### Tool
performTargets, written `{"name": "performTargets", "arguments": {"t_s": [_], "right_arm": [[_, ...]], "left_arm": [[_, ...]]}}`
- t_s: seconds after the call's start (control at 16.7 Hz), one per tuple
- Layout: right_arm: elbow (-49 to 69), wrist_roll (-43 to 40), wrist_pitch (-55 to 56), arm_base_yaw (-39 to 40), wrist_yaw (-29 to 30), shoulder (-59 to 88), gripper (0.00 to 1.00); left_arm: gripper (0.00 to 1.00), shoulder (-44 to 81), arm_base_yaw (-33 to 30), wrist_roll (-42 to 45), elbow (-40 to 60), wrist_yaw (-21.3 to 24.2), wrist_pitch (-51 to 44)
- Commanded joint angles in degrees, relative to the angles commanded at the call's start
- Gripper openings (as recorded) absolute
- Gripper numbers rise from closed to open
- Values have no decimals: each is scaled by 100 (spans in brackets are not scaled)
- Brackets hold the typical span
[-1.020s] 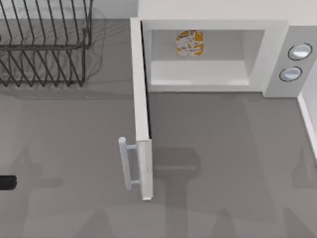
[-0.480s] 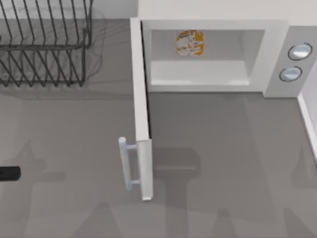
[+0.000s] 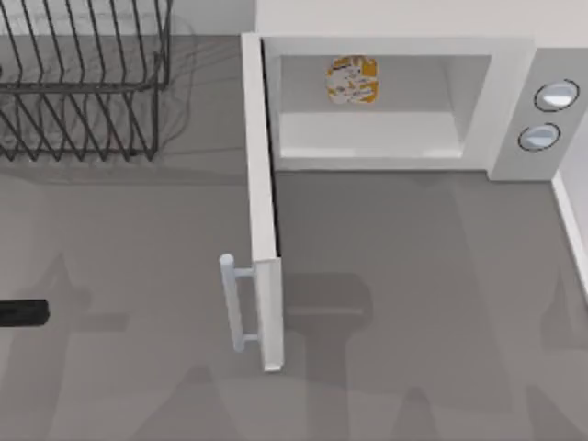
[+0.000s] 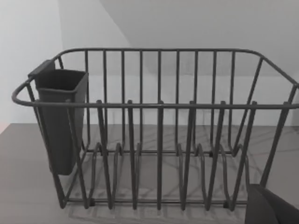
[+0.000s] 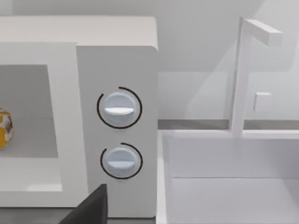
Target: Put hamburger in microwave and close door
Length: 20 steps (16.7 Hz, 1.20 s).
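Top view shows the microwave (image 3: 404, 92) standing along the far edge of the tabletop (image 3: 413, 276), toward the right side, with its door (image 3: 262, 211) swung fully open and jutting out toward the near edge, the pale bar handle (image 3: 233, 303) on the door's left face. The hamburger (image 3: 352, 80) sits inside the microwave cavity, against the back and left of its middle. Two round knobs (image 3: 548, 115) sit one over the other on the grey side panel at the microwave's right. A black wire dish rack (image 3: 83, 83) stands in the far left corner. At the left edge a dark piece of the left arm (image 3: 22, 312) lies low over the tabletop; whether its jaws are released or clenched I cannot tell. Left wrist view faces the dish rack with a dark utensil cup (image 4: 59, 119) hung on one end. Right wrist view faces the knob panel, the hamburger beside it in the cavity, and a white sink (image 5: 229, 172) beside the microwave.
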Motion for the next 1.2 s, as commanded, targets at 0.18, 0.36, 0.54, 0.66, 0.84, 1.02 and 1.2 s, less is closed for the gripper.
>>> {"name": "performTargets", "arguments": {"t_s": [0.18,0.36,0.54,0.66,0.84,1.02,1.2], "right_arm": [[0,0,0,0,0,0,100],[0,0,0,0,0,0,100],[0,0,0,0,0,0,100],[0,0,0,0,0,0,100],[0,0,0,0,0,0,100],[0,0,0,0,0,0,100],[0,0,0,0,0,0,100]], "left_arm": [[0,71,-63,0,92,-76,-2],[0,424,-500,7,480,-516,-13],[0,599,-691,10,668,-703,-56],[0,599,-691,10,668,-703,-56],[0,666,-595,6,640,-593,36],[0,1084,-60,13,591,-87,510],[0,1454,496,12,542,483,958]]}}
